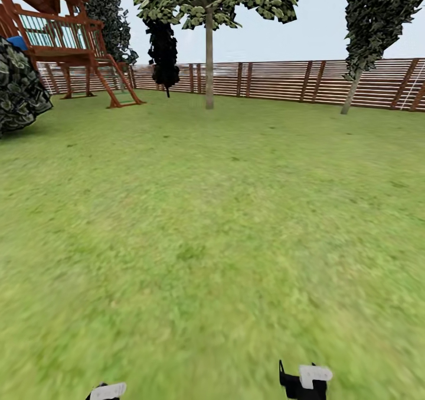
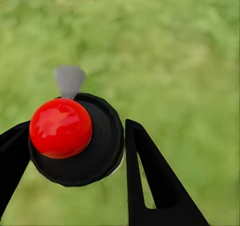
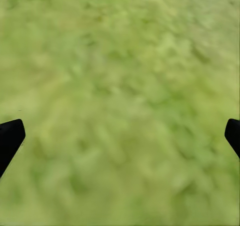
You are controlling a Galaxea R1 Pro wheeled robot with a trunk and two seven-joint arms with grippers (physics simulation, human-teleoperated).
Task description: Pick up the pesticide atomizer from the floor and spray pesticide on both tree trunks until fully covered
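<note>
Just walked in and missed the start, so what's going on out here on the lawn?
The robot is out on the grass with the spray bottle already clamped in its left end effector, red top facing the wrist camera. Its right end effector hangs open over bare lawn, holding nothing. Ahead, by the wooden fence, stand two trees: one trunk near the middle and a slimmer, leaning one to the right. The robot is some way from both, so spraying looks not yet begun.
</note>
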